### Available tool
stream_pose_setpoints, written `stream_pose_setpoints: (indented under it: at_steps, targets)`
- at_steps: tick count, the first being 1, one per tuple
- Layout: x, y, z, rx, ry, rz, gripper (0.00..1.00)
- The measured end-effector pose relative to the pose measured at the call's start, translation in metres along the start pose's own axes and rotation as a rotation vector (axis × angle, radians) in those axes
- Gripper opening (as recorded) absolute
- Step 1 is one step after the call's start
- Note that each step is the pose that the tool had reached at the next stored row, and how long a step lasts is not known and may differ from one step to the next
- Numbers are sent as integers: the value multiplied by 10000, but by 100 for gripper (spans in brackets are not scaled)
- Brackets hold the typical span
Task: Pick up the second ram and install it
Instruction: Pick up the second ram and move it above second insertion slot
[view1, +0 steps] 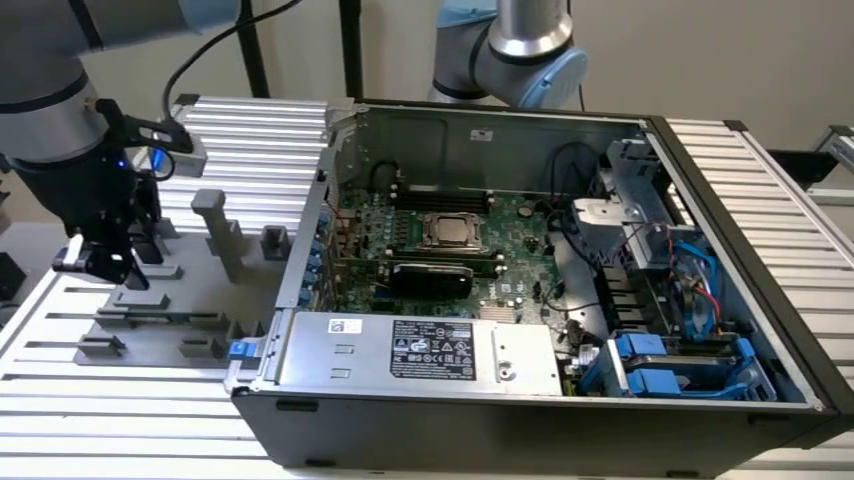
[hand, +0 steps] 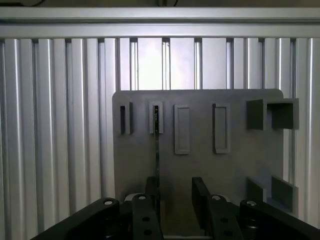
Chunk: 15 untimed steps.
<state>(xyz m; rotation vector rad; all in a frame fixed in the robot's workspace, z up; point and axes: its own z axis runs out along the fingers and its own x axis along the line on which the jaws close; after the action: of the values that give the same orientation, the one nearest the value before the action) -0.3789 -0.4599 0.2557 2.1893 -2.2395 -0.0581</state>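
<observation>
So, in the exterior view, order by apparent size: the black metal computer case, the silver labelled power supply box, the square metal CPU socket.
1. Black metal computer case
2. Silver labelled power supply box
3. Square metal CPU socket
The socket sits farther away, but is clearly smallest.

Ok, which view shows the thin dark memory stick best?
The wrist view: the thin dark memory stick stands edge-on on the grey holder plate, beside a finger. In the exterior view the gripper hangs over that spot.

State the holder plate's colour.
The holder plate is plain matte grey; the wrist view shows it best.
</observation>
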Motion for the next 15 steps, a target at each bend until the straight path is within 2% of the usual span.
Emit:
stream_pose_setpoints:
  at_steps: [15]
  targets:
    - [13, -10, 272, -1, -3, -6, 100]
